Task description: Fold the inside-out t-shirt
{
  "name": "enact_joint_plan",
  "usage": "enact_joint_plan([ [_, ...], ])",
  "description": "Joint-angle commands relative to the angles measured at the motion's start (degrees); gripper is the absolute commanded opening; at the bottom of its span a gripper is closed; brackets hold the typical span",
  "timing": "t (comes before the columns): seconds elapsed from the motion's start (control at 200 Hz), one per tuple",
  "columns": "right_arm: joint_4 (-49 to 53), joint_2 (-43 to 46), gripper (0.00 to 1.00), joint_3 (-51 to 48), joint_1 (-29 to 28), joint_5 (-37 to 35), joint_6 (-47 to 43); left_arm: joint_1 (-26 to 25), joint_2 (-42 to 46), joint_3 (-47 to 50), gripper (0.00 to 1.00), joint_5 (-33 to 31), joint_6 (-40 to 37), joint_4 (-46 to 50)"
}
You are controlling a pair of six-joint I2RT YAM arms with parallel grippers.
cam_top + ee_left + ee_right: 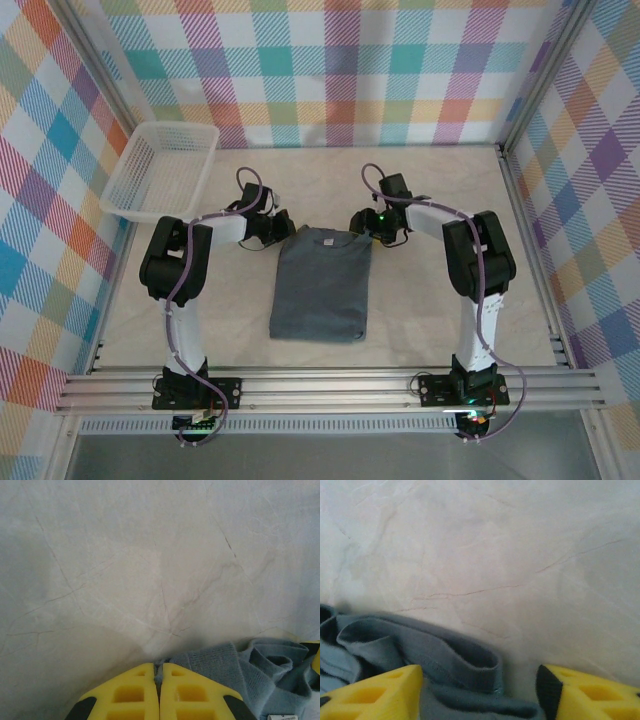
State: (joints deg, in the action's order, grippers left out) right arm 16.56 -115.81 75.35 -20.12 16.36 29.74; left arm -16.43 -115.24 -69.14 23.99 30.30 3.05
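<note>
Centrally, the soft slate-grey inside-out t-shirt (320, 290) forms a narrow rectangle; left gripper (159, 671) pinches its 11 o'clock corner, right gripper (480, 675) gapes wide at 1 o'clock; white lattice basket (160, 170) at 10 o'clock.

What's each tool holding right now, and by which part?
Left tool is shut on the t-shirt, pinching bunched fabric at its far left corner. Right tool holds nothing: open, straddling a fold at the far right corner.
</note>
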Motion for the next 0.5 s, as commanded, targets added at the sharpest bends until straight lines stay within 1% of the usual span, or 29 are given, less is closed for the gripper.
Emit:
enact_joint_plan([
  [0.0, -2.92, -4.12, 0.54, -0.11, -2.47, 5.45, 0.76, -0.63, 1.16, -0.38, 0.0, 0.8, -0.97, 1.47],
  [0.04, -2.84, -4.08, 0.48, -0.04, -2.46, 5.36, 0.93, -0.63, 1.16, -0.22, 0.0, 1.03, -0.92, 1.13],
  [0.08, -2.44, -3.68, 0.4, 0.22, -2.42, 5.06, 0.71, -0.58, 1.17, -0.12, 0.0, 1.23, -0.93, 1.06],
  [0.15, -1.75, -2.02, 0.21, 0.57, -2.39, 4.11, 0.23, -0.21, 1.66, 0.35, 0.0, 2.32, 0.04, -0.21],
  [0.23, -1.33, 0.86, 0.0, 1.63, -1.5, 5.15, 0.01, 1.26, 3.33, 0.85, 0.0, 5.75, 3.54, -3.8],
  [0.34, 2.26, 5.89, 0.0, 7.88, -0.45, 7.22, -1.28, 3.43, 8.24, -3.52, 0.0, 10.17, 6.21, -3.38],
  [0.435, 6.65, 10.53, 0.0, 16.4, -0.23, 7.76, -4.35, 4.27, 14.0, -10.85, 0.0, 10.98, 5.16, 1.06],
  [0.495, 6.87, 13.75, 0.0, 19.96, -0.02, 7.72, -6.06, 4.46, 17.8, -14.77, 0.0, 11.08, 4.5, 3.45],
])
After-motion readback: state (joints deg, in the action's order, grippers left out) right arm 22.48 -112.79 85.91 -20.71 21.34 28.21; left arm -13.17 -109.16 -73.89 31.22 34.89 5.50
